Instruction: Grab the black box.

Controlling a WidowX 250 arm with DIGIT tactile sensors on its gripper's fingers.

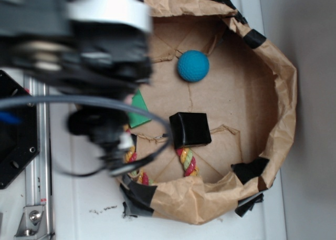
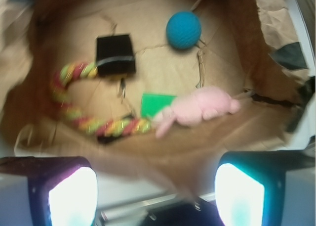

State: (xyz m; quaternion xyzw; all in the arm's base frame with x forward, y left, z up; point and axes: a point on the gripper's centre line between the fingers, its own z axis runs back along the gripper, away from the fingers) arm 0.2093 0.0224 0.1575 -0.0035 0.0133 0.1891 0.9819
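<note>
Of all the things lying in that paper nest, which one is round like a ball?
The teal ball, alone near the rim; the black box is cube-shaped, the green block flat.

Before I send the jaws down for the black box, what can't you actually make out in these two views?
- Gripper: wrist view's bottom edge cuts it off; only two fingers show, apart. In the exterior view the blurred arm hides it.
- Pink plush toy: clear at the wrist, hidden under the arm in the exterior view.
- Rope toy: partly behind the black box and arm.
- Green block: partly covered by the arm in the exterior view.
- Box height: not readable.
</note>
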